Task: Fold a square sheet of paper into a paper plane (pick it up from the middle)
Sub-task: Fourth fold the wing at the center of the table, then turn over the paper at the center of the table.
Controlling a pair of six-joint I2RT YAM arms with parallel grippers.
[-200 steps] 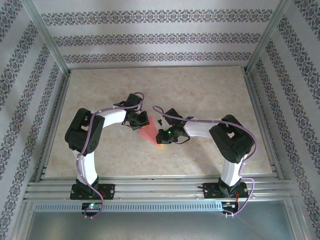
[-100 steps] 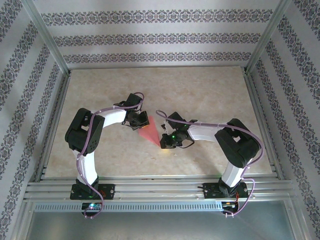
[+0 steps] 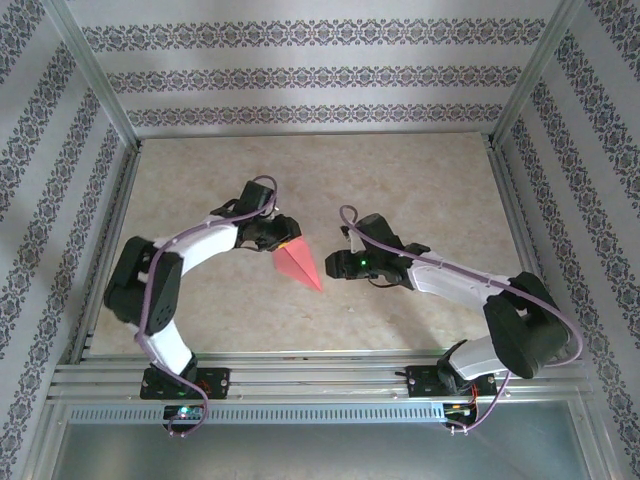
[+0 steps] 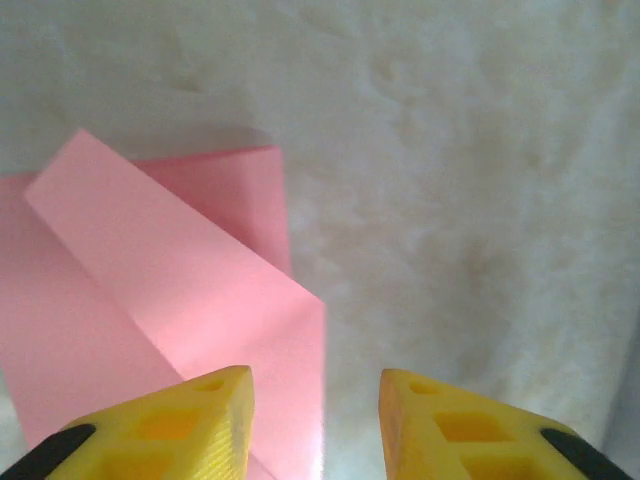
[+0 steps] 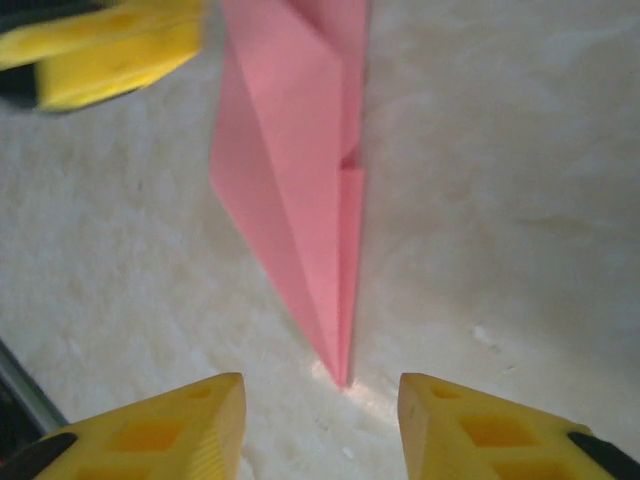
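Beige tabletop (image 3: 400,180), both arms angled inward toward the paper plane (image 3: 297,263), left fingers (image 4: 170,425) and right fingers (image 5: 165,430) apart, empty.

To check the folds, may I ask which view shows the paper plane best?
Right wrist: the paper plane shows its tip and layered folds close up. Top external gives most of its outline, small; left wrist, part of its wide end.

Paper plane (image 5: 290,170) wide end cut off, top edge.

Flat, pointed pink paper plane (image 3: 297,264)
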